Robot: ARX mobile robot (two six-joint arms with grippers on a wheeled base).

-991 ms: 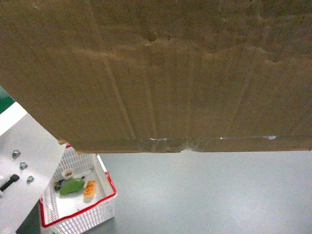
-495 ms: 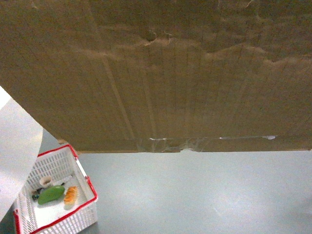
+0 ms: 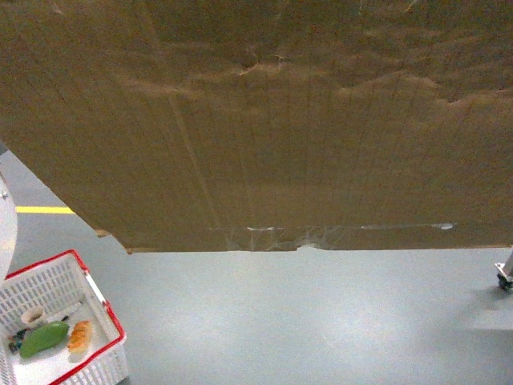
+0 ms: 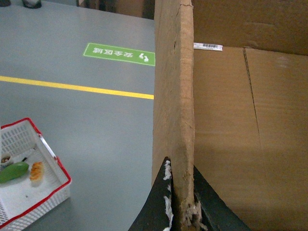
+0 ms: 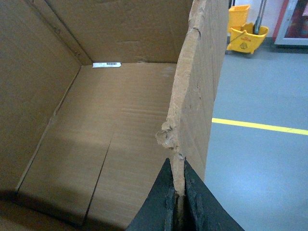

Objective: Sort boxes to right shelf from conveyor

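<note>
Box [image 3: 264, 120]: carried clear of the floor, filling the head view, likely in transit toward the shelf.
Left gripper [image 4: 179, 211]: clamped on the box's left wall.
Right gripper [image 5: 179, 199]: clenched on the torn right wall, sharing the load.

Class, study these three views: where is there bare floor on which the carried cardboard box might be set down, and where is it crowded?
Bare grey floor lies below the cardboard box, between the white basket at lower left and a metal leg at the right edge. More bare floor borders the yellow line. The lower left, around the basket, is crowded. Both grippers are shut on box walls.
</note>
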